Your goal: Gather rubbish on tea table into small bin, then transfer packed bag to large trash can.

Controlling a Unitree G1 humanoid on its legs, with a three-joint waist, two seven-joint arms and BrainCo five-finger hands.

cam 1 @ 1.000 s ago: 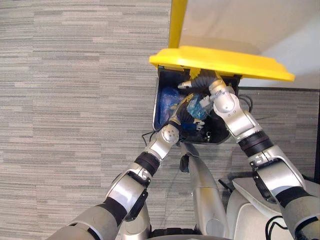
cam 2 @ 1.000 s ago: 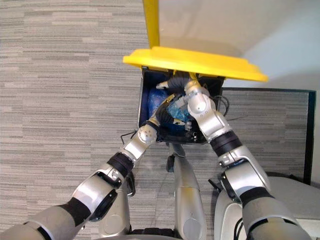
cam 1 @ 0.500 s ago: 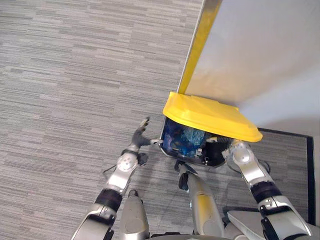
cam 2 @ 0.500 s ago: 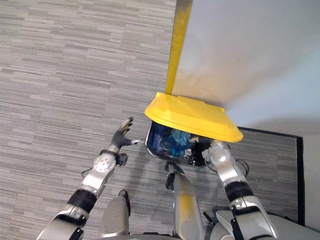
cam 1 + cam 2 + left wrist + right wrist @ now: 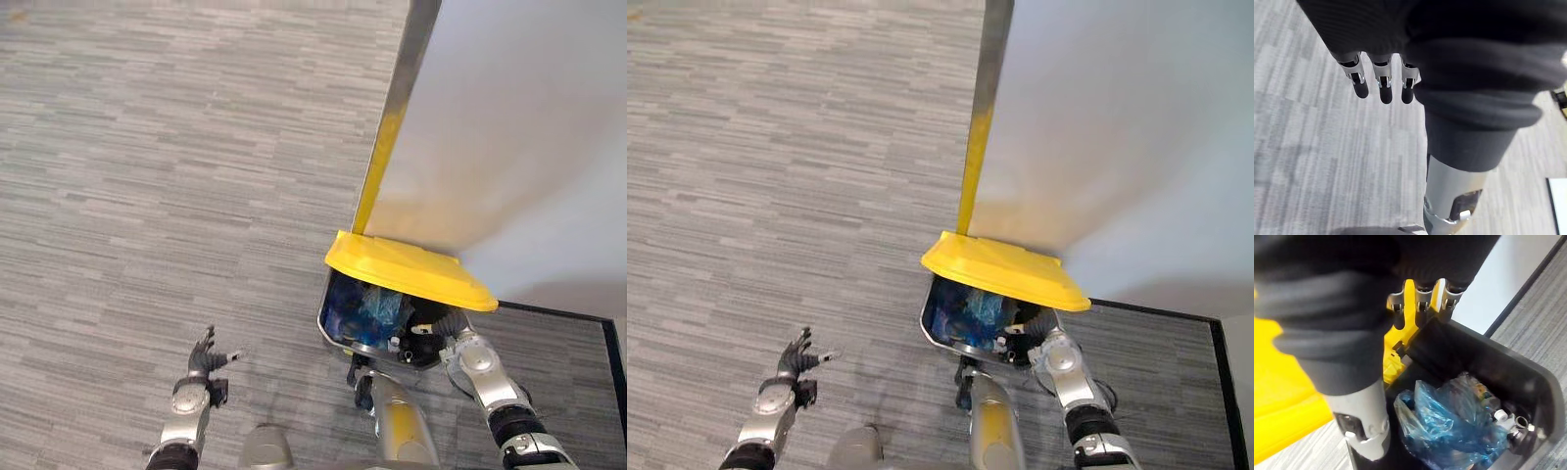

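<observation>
1. While your left hand (image 5: 199, 360) hangs over the carpet (image 5: 147, 196), well apart from the can (image 5: 331, 331), the left eye view shows its fingers spread and holding nothing. The blue bag (image 5: 377, 305) lies inside the can under the tilted yellow lid (image 5: 407, 269), and your right hand (image 5: 443, 325) is at the rim beneath that lid
2. Right eye view: same layout, with the bag in the can and in neither hand
3. Left wrist view: straight fingers (image 5: 1382, 88), with bare carpet past them
4. Right wrist view: your right fingers (image 5: 1422, 303) run straight, tips against the lid's underside by the can's back wall, gripping nothing. The bag sits below them, thin crumpled film, lumpy. Judge it light, soft, slippery and easily torn. If you must shift it, pinch the bunched top, not the belly
</observation>
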